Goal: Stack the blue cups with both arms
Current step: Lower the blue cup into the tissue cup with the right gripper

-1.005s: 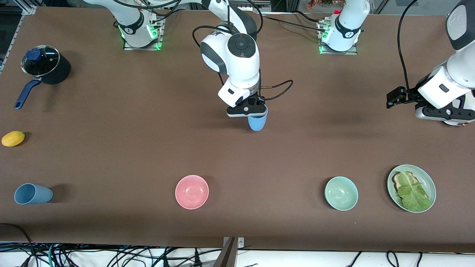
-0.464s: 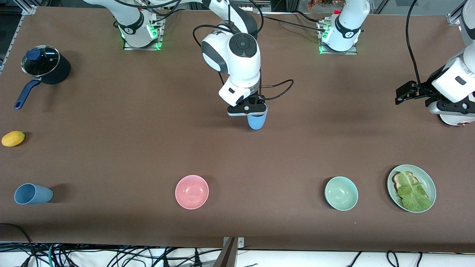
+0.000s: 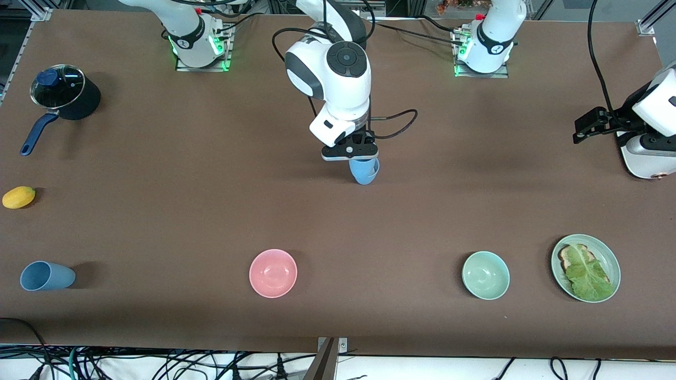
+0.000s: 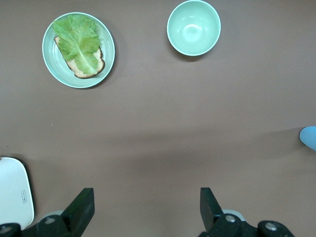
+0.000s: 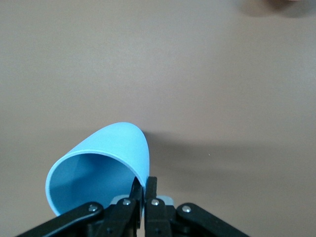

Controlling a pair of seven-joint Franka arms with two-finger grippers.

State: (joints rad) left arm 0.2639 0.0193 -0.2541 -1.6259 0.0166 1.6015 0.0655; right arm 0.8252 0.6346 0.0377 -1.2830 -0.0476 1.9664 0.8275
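Two small matte light-blue tapered cups show. One light-blue cup [image 3: 364,171] hangs tilted over the middle of the brown table [image 3: 158,211], its rim pinched by the right gripper [image 3: 353,156]; in the right wrist view the fingers [image 5: 146,190] are clamped together on the rim wall of this cup [image 5: 101,165], the mouth up toward the gripper and the narrow base slanting down. The second light-blue cup [image 3: 46,276] lies on its side near the table's front edge at the right arm's end — its long axis runs along the table, mouth toward that end.

The left gripper [image 4: 145,207] hovers over bare table at the left arm's end, jaws standing wide apart, holding nothing.

One empty pink bowl [image 3: 273,273] and one empty pale-green bowl [image 3: 485,275] sit near the front edge, well apart; beside the green bowl, toward the left arm's end, one pale-green plate [image 3: 608,252] carries a slice of toast [image 3: 569,254] under a lettuce leaf [image 3: 589,274].

One dark-blue saucepan [image 3: 68,97] with a glass lid stands at the right arm's end; one yellow lemon [image 3: 18,197] lies between it and the lying cup.
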